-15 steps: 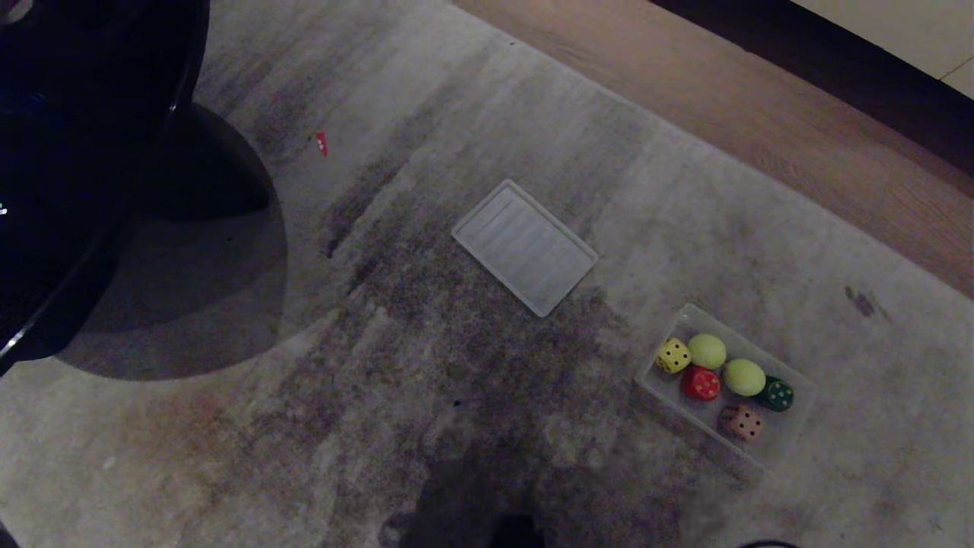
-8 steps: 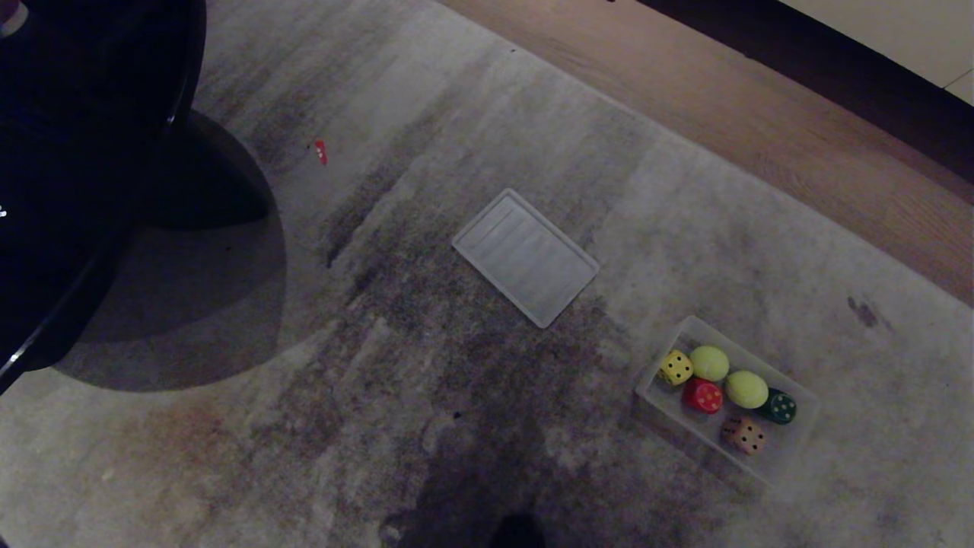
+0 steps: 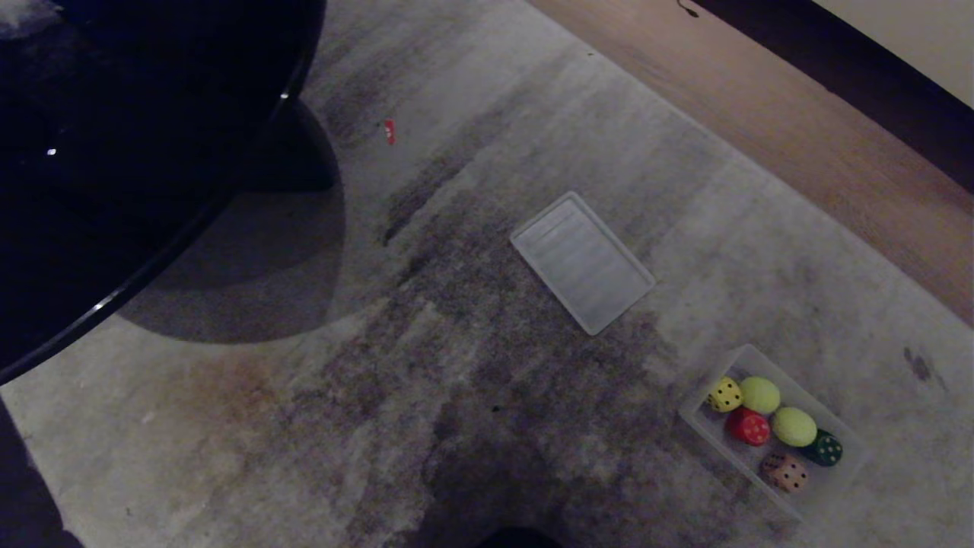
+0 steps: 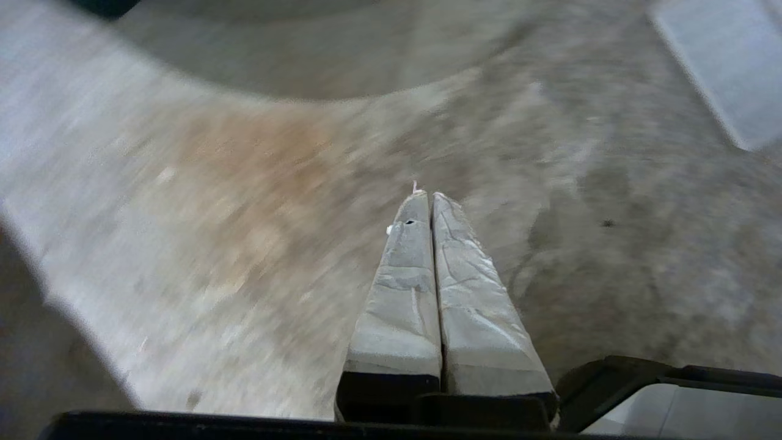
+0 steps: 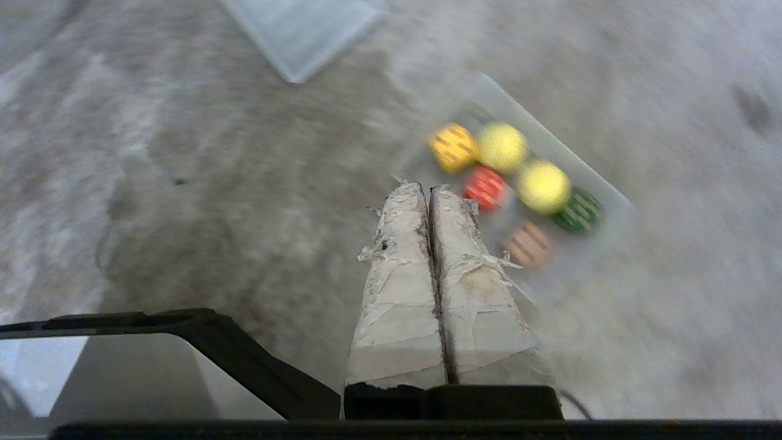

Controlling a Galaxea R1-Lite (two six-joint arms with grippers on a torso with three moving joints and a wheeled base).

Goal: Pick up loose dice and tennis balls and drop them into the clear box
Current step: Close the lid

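Carpet (image 3: 426, 396) fills the near ground, mottled grey. Both arms hang above it outside the head view: the left gripper (image 4: 426, 194) has its fingers pressed together over bare pile, and the right gripper (image 5: 423, 185) is likewise closed and empty, short of the clear box (image 3: 704, 422). That box sits near right and holds four dice (image 3: 748, 427) and two tennis balls (image 3: 759, 395). Farther in lies a ribbed panel (image 3: 582, 262), apart from the box. Beyond, a black round table (image 3: 114, 152) overhangs the far left; wood floor (image 3: 799, 144) borders the far right.
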